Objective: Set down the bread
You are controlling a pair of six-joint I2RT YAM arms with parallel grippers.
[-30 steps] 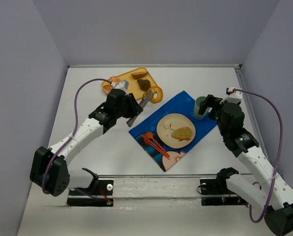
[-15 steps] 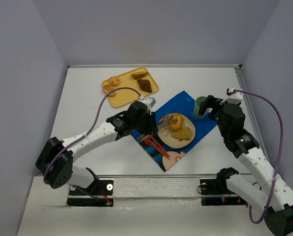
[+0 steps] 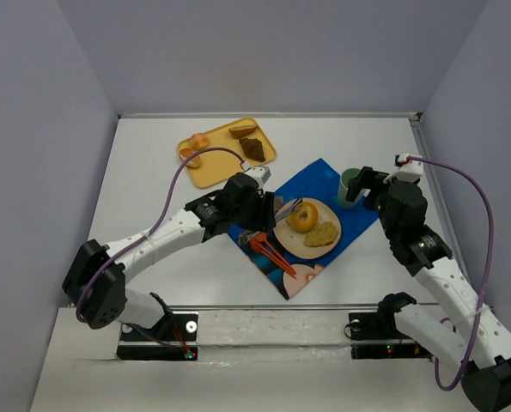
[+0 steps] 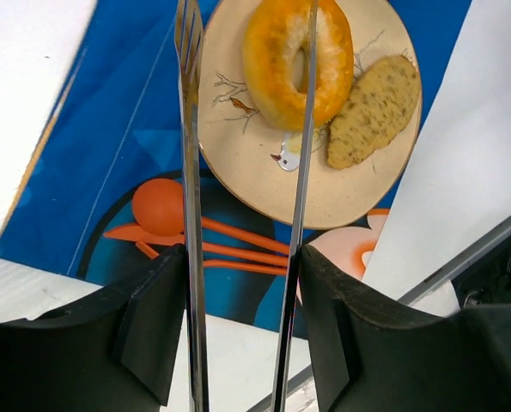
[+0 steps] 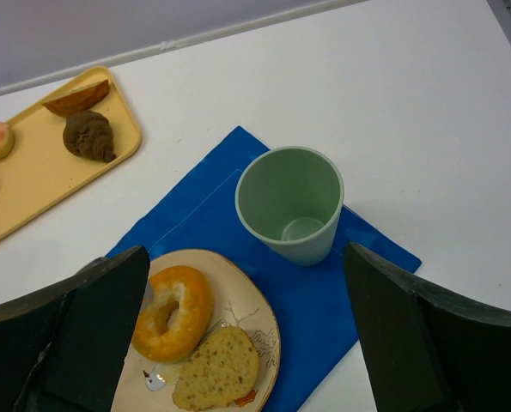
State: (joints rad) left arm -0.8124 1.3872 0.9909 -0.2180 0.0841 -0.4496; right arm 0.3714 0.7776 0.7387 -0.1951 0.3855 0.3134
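An orange bagel (image 3: 302,216) lies on the beige plate (image 3: 282,225) beside a brown seeded bread slice (image 3: 322,233). My left gripper (image 3: 264,213) is part open, holding metal tongs (image 4: 187,129), just left of the plate. The tongs stand spread: one arm is clear of the bagel (image 4: 276,64), the other crosses over its middle. My right gripper (image 3: 367,184) is open and empty, hovering by the green cup (image 3: 351,186). The right wrist view shows the bagel (image 5: 172,312), the slice (image 5: 216,378) and the cup (image 5: 291,202).
The plate sits on a blue mat (image 3: 315,176) with orange cutlery (image 3: 268,249) at its near left. A yellow tray (image 3: 212,167) at the back left holds several pastries. The table's front rail runs along the bottom.
My left arm carried the bagel in the tongs from the tray to the plate. The tongs have since spread and the bagel now lies on the plate. The right arm has not moved.
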